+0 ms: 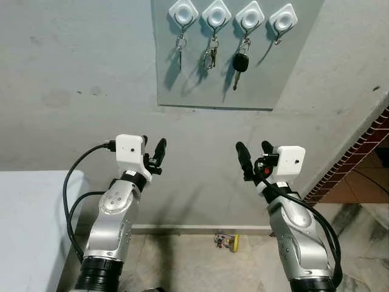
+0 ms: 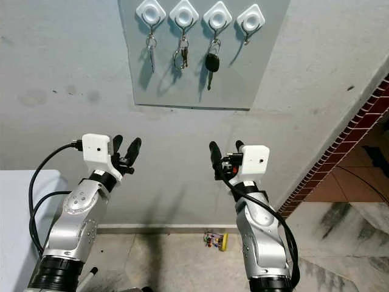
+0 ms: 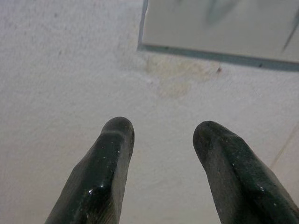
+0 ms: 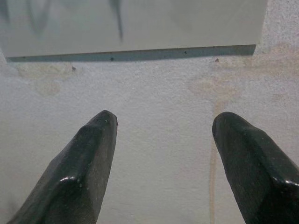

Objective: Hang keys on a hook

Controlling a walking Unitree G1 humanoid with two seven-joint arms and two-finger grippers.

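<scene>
My left gripper (image 1: 153, 148) and right gripper (image 1: 254, 152) both released, empty, raised below the board (image 1: 182, 85). 3 of 4 hooks (image 1: 283, 18) carry keys (image 1: 239, 66).

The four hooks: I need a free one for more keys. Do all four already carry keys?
No, the rightmost hook hangs bare, while the other three carry keys, among them a black car key.
</scene>
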